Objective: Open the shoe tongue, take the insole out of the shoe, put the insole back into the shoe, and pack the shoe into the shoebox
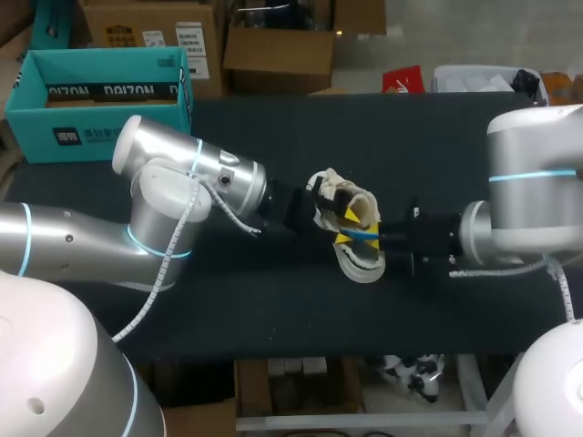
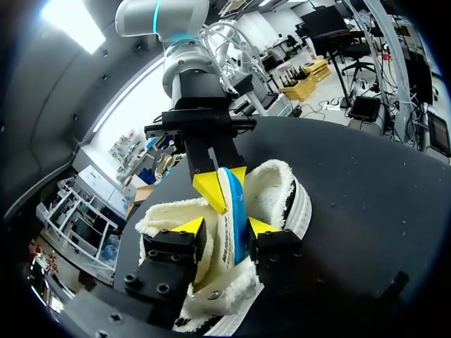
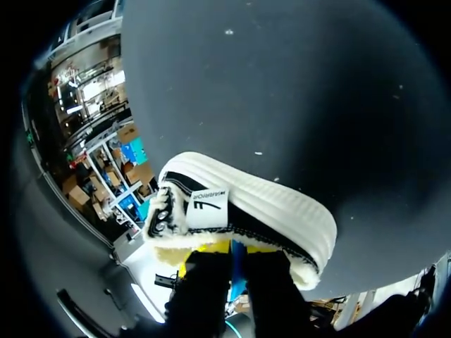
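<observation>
Shoe [image 1: 357,248]: standing upright between both arms, fleecy lining gaping upward.
Insole [image 2: 232,211]: thin, white, blue-edged, standing on edge, long axis running arm to arm.
Right gripper [image 2: 224,184]: pinching the insole narrowly.
Left gripper [image 2: 224,227]: open and empty, straddling the insole.
Shoebox [image 1: 100,102]: teal cardboard, sitting nearer the left arm.

table [image 1: 273,300]: black matte top, spanned almost the full width of the head view.
surface: looked flat and evenly dark in all three views.
specks [image 3: 227,32]: a few tiny white specks lay on the black top in the right wrist view, well apart from each other.
</observation>
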You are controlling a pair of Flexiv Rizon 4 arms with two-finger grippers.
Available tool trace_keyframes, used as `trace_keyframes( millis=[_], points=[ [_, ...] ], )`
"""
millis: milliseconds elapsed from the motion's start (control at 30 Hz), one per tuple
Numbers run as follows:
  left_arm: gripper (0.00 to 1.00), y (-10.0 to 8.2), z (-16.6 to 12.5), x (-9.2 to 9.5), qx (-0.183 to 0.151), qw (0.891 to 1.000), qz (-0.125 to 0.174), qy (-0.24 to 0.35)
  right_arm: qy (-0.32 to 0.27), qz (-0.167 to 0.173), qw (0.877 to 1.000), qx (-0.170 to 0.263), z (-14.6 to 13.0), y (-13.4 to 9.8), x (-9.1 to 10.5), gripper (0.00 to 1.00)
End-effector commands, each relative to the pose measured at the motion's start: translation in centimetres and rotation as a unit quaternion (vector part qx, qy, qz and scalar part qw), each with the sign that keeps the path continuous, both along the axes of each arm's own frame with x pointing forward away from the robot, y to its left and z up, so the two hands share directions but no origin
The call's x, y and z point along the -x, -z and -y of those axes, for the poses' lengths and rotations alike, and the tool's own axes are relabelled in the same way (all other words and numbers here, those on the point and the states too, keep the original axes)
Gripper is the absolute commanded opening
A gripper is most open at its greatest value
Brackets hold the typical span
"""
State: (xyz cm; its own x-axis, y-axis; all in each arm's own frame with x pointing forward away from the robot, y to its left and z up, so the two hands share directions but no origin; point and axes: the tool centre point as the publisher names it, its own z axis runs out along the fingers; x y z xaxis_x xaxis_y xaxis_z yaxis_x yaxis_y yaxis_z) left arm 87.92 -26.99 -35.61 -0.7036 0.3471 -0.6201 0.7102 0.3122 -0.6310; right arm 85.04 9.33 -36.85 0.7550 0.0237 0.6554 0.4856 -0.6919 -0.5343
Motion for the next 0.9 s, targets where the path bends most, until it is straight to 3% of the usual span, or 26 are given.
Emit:
trace_keyframes(
  millis=[33,167,200,233,267,333,400,467,533,667,900],
  points=[
    [0.41,0.0,-0.3,0.2,0.005,1.000,0.003,0.001,-0.002,-0.009,1.000,0.002,0.1,0.3,-0.7,0.00],
    [0.29,0.0,0.0,0.5,0.006,1.000,0.006,0.006,-0.002,-0.010,1.000,0.001,0.1,0.5,-0.9,0.00],
    [0.22,0.0,0.1,0.6,0.005,1.000,0.006,0.007,-0.002,-0.010,1.000,0.001,0.1,0.5,-0.9,0.00],
    [0.07,0.1,0.2,0.6,0.004,1.000,0.006,0.008,-0.002,-0.011,1.000,0.000,0.1,0.5,-0.9,0.00],
    [0.00,0.1,0.2,0.7,0.004,1.000,0.007,0.009,-0.002,-0.011,1.000,-0.001,0.1,0.5,-0.8,0.00],
    [0.00,0.2,0.3,0.7,0.003,1.000,0.007,0.010,-0.002,-0.011,1.000,-0.002,0.1,0.3,-0.5,0.00],
    [0.00,0.3,0.3,0.7,0.003,1.000,0.007,0.010,0.001,-0.008,1.000,-0.002,0.2,0.0,0.0,0.35],
    [0.00,0.3,0.3,0.6,0.002,1.000,0.006,0.009,0.005,-0.004,1.000,0.001,0.2,-0.4,0.6,0.38],
    [0.00,0.4,0.2,0.6,0.002,1.000,0.006,0.008,0.009,0.000,1.000,0.003,0.3,-0.9,1.2,0.34],
    [0.00,0.5,0.0,0.6,0.002,1.000,0.004,0.005,0.012,0.010,1.000,0.009,0.2,-1.6,1.9,0.07],
    [0.00,0.6,0.1,0.5,0.002,1.000,0.000,0.003,0.007,0.013,1.000,0.013,-0.3,-1.9,2.1,0.02]
  ],
)
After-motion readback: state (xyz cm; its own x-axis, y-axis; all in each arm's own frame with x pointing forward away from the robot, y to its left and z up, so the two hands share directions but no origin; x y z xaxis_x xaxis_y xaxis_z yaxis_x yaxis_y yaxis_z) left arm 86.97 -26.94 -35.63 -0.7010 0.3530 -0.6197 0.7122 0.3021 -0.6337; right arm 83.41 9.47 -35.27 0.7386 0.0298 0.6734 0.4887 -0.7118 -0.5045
